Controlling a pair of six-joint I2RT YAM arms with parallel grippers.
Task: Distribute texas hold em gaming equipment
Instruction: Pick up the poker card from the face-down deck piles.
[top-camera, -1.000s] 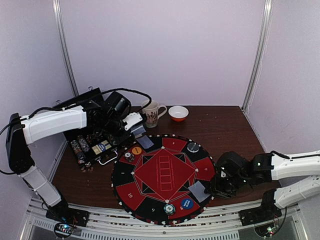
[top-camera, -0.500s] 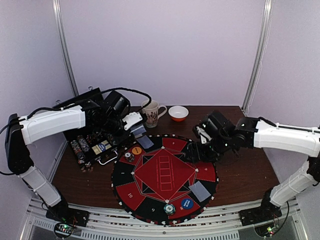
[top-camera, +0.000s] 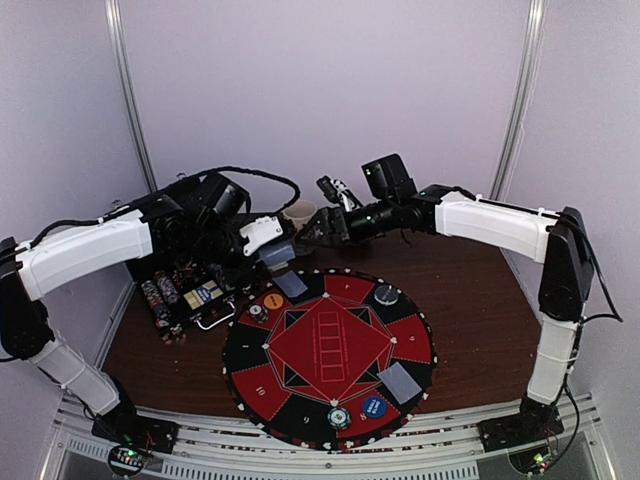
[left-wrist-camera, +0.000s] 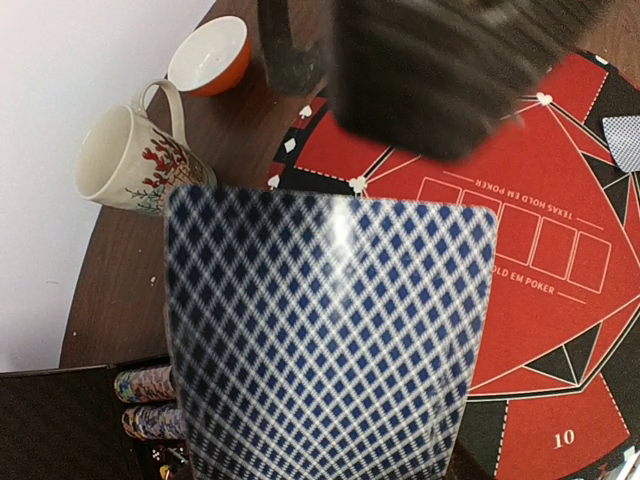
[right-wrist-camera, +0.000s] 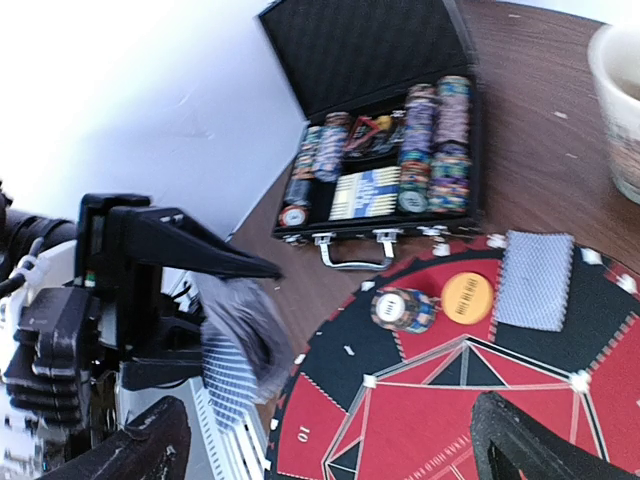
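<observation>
My left gripper (top-camera: 272, 247) is shut on a deck of playing cards (left-wrist-camera: 330, 340) with blue-checked backs, which fills the left wrist view and hides the jaws. My right gripper (top-camera: 322, 228) hovers open just right of that deck, its fingers (right-wrist-camera: 130, 450) spread wide with nothing between them. Single cards lie face down on the round mat (top-camera: 330, 345) at its far left (top-camera: 290, 283) and near right (top-camera: 400, 380). An orange disc (top-camera: 273, 300), a chip stack (top-camera: 257, 313), a dark disc (top-camera: 386, 293), a blue disc (top-camera: 373, 407) and another chip (top-camera: 338, 418) also lie on the mat.
An open black case (top-camera: 185, 290) with rows of chips (right-wrist-camera: 440, 130) stands left of the mat. A mug (left-wrist-camera: 125, 160) and an orange bowl (left-wrist-camera: 210, 55) stand behind the mat, under the right arm. Wall panels close the back and sides.
The right arm has swung from the mat's near right edge across to the far left beside the left gripper, and its jaws have opened wide. The left arm has barely moved.
</observation>
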